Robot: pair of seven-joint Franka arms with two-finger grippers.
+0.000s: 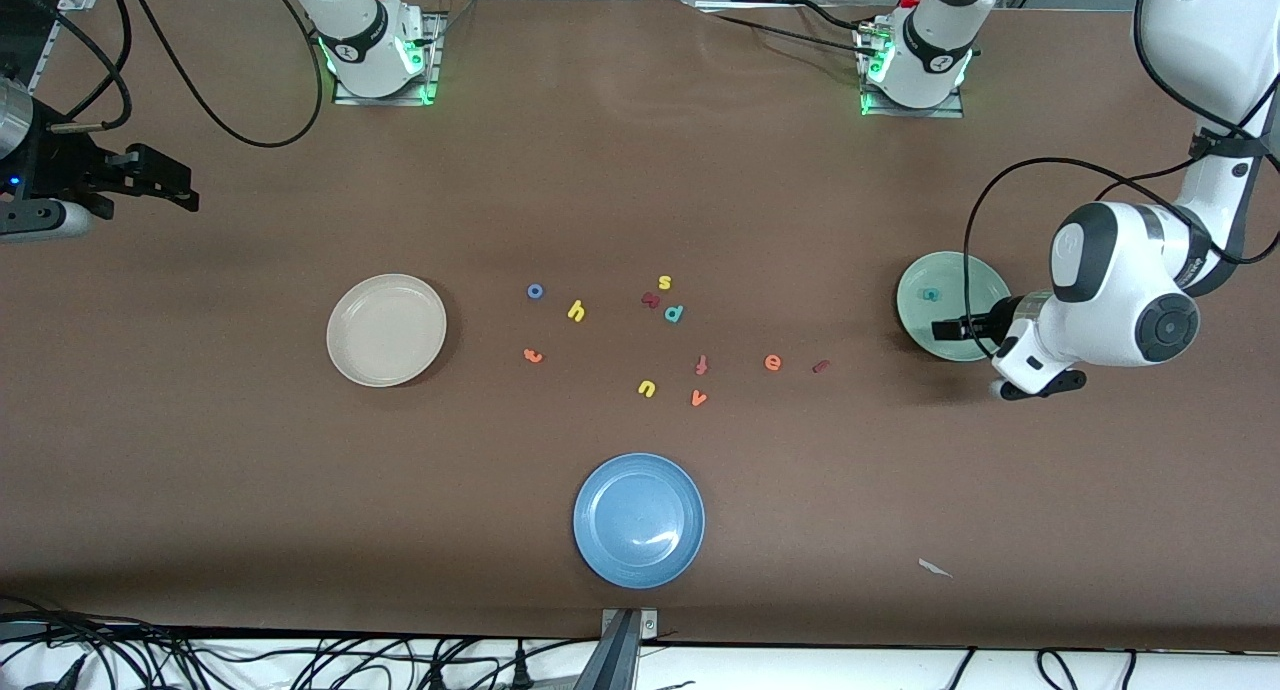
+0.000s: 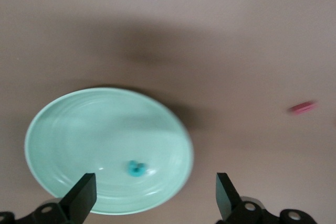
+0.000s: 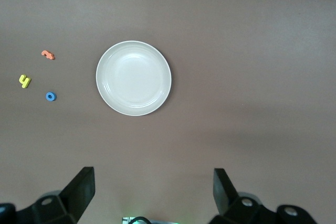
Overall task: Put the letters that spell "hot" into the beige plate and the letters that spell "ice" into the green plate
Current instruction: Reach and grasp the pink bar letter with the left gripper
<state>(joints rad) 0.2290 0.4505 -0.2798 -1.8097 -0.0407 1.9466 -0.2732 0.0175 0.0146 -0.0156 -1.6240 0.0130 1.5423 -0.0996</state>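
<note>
We look down on a brown table point(image 1: 640, 190) with small foam letters scattered across its middle. Our left gripper point(image 2: 155, 195) hangs over the green plate point(image 1: 915, 292), jaws spread wide and holding nothing. The teal c point(image 2: 136, 169) lies inside that pale sage plate, close below the gap between the open fingers and nearer to one of them; it is a tiny curled piece on the ridged inner surface. The orange e point(image 1: 772, 362) and the dark maroon i point(image 1: 821, 366) lie on the bare table, well apart from these jaws, toward the middle of the table.

Our right gripper point(image 3: 152, 192) waits high over the right arm's end of the table, its jaws also wide apart and empty. The beige plate point(image 3: 134, 78), round, cream and holding nothing, sits well clear of the fingers. Beside it lie the orange t point(image 3: 48, 54), the yellow h point(image 3: 24, 81) and the blue ring-shaped o point(image 3: 50, 96), all untouched on the table.
</note>
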